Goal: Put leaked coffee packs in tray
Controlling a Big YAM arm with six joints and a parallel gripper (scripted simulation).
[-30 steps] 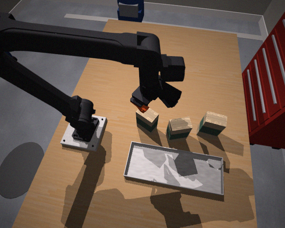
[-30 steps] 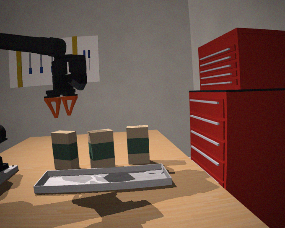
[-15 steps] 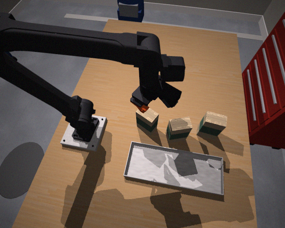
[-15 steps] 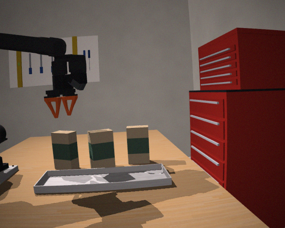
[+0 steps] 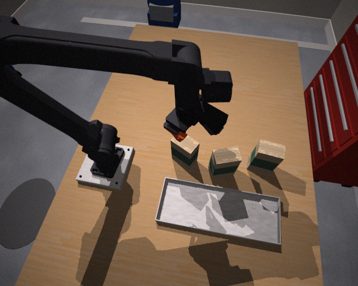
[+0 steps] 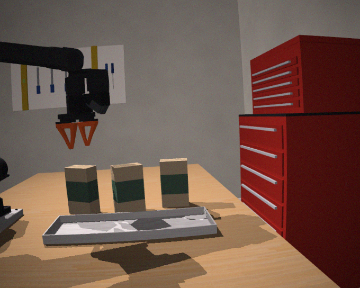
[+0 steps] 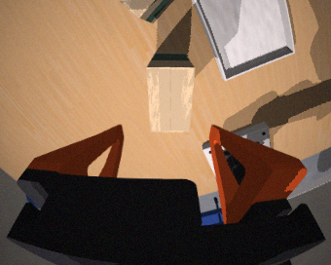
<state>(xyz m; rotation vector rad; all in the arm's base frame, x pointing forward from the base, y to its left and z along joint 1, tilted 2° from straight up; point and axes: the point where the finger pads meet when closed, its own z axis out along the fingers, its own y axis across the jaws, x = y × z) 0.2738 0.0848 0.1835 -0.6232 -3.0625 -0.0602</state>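
Three tan coffee packs with green bands stand upright behind the tray (image 5: 194, 225) (image 6: 128, 237) (image 7: 260, 68). The left pack (image 5: 185, 149) (image 6: 82, 189) (image 7: 170, 99) is the nearest to the arm base. The middle pack (image 5: 226, 160) (image 6: 128, 187) stands beside it. The right pack (image 5: 267, 154) (image 6: 174, 183) stands a little apart. My gripper (image 6: 79, 146) (image 7: 166, 131) is open and empty, with its fingertips above the left pack and not touching it. In the top view the arm hides most of the fingers. The tray holds no pack.
The arm's white base plate (image 5: 127, 166) is at the left of the wooden table (image 5: 254, 74). A red drawer cabinet (image 5: 331, 154) (image 6: 315, 180) stands beyond the table's right edge. A blue object (image 5: 178, 14) is behind the far edge.
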